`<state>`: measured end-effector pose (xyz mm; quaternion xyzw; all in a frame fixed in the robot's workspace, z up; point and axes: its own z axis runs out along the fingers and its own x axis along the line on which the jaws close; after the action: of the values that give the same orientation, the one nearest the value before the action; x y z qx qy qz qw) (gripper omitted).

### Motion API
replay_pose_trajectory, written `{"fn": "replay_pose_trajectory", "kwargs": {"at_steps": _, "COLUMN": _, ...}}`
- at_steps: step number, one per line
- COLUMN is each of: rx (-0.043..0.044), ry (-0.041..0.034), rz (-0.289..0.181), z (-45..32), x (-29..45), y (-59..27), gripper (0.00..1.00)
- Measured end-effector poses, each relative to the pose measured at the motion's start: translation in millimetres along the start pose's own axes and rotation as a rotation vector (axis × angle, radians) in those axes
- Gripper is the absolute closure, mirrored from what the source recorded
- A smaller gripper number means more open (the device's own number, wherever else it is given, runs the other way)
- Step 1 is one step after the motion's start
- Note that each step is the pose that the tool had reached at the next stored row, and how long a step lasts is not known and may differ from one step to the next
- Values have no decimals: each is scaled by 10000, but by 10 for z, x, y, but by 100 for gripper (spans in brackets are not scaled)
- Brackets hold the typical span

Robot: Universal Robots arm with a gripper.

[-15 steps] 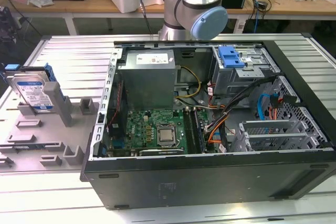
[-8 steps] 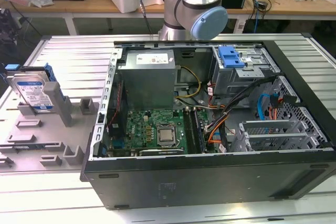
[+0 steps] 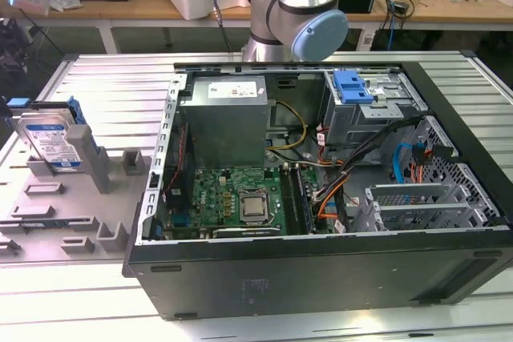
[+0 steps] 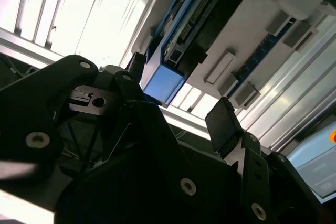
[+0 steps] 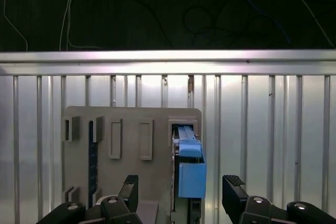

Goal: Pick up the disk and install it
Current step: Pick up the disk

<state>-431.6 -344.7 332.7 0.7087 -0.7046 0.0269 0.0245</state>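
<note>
The disk (image 3: 52,142) stands on edge in a grey slotted holder (image 3: 76,190) on the table, at the exterior view's left. It is silver with a white-and-blue label and a blue frame. In both wrist views my gripper (image 5: 181,195) (image 4: 178,93) is open, with its black fingertips (image 5: 233,192) spread wider than the disk. The disk (image 5: 187,153) (image 4: 194,24) lies in line with the gap between them, farther off, and nothing touches it. Its blue end (image 5: 192,179) faces the camera.
An open black computer case (image 3: 321,278) lies on the slatted metal table (image 3: 120,86), showing a motherboard, a grey power supply (image 3: 228,118) and a drive bay with a blue latch (image 3: 353,86). The arm's base and shoulder rise behind the case. Cluttered benches stand at the back.
</note>
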Motion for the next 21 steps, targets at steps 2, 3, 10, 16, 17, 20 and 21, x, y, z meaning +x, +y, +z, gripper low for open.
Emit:
{"fn": "replay_pose_trajectory", "kwargs": {"at_steps": 2, "rx": -2, "ry": 1, "rz": -2, "z": 21, "x": -1, "y": 0, "gripper": 26}}
{"fn": "replay_pose_trajectory", "kwargs": {"at_steps": 3, "rx": -1, "ry": 0, "rz": -2, "z": 32, "x": -1, "y": 0, "gripper": 26}}
{"fn": "replay_pose_trajectory", "kwargs": {"at_steps": 10, "rx": -1, "ry": 0, "rz": -1, "z": 99, "x": -42, "y": 0, "gripper": 26}}
{"fn": "replay_pose_trajectory", "kwargs": {"at_steps": 16, "rx": 2, "ry": 0, "rz": -2, "z": 162, "x": -52, "y": 0, "gripper": 26}}
{"fn": "replay_pose_trajectory", "kwargs": {"at_steps": 17, "rx": 2, "ry": 1, "rz": -2, "z": 178, "x": -53, "y": 0, "gripper": 26}}
{"fn": "replay_pose_trajectory", "kwargs": {"at_steps": 20, "rx": 10, "ry": 2, "rz": -1, "z": 217, "x": -55, "y": 6, "gripper": 26}}
{"fn": "replay_pose_trajectory", "kwargs": {"at_steps": 21, "rx": 17, "ry": 1, "rz": 1, "z": 227, "x": -57, "y": 13, "gripper": 26}}
